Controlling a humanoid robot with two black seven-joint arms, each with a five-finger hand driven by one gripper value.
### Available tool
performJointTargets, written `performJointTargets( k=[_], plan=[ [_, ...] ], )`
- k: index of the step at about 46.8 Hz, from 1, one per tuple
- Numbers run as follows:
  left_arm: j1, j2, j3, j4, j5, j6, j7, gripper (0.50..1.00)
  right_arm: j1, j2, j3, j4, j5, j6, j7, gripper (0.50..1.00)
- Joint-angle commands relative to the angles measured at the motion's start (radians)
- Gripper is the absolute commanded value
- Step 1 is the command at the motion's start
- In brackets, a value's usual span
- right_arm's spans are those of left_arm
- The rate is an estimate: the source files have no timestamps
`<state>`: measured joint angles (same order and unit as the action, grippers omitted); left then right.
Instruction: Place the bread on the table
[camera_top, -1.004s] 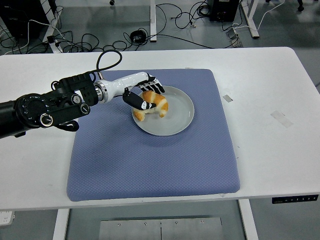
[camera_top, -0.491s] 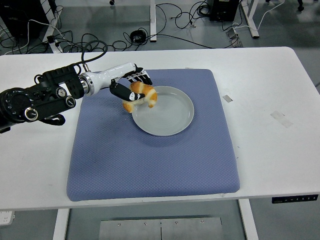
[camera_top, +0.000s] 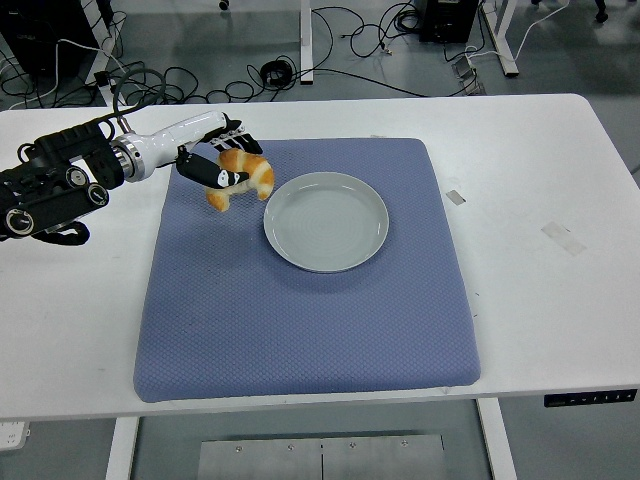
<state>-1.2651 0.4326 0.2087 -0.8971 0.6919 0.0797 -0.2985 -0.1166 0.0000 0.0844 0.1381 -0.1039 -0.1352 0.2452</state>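
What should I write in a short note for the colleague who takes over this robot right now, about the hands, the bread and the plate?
Left hand: shut on the bread, held above the left part of the blue mat, just left of the plate.
Right hand: not in view.
Done: bread lifted off the plate, which is now empty.
Left: carry the bread on, probably further left past the mat edge, set it on the bare white table, then open the hand.

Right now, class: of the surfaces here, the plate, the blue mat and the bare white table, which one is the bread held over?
The blue mat: the left robot hand holds the bread above its far-left corner, beside the plate.
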Motion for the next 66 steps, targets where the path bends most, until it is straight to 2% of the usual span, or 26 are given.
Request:
performJointTargets(
  k=[1, 19, 51, 60, 66],
  plan=[
    [0.004, 0.0, 0.003, 0.015, -0.002, 0.0, -0.004, 0.649, 0.0, 0.0, 0.0, 0.0, 0.0, 0.0, 0.0, 1.0],
    [0.053, -0.002, 0.003, 0.069, -0.003, 0.002, -0.005, 0.655, 0.0, 0.0, 0.0, 0.0, 0.0, 0.0, 0.0, 1.0],
    [0.081, -0.003, 0.006, 0.07, -0.003, 0.008, -0.005, 0.671, 0.0, 0.0, 0.0, 0.0, 0.0, 0.0, 0.0, 1.0],
    [0.088, -0.006, 0.006, 0.07, -0.003, 0.008, -0.005, 0.695, 0.0, 0.0, 0.0, 0.0, 0.0, 0.0, 0.0, 1.0],
    [0.089, -0.006, 0.006, 0.07, -0.003, 0.009, -0.005, 0.739, 0.0, 0.0, 0.0, 0.0, 0.0, 0.0, 0.0, 1.0]
  ],
)
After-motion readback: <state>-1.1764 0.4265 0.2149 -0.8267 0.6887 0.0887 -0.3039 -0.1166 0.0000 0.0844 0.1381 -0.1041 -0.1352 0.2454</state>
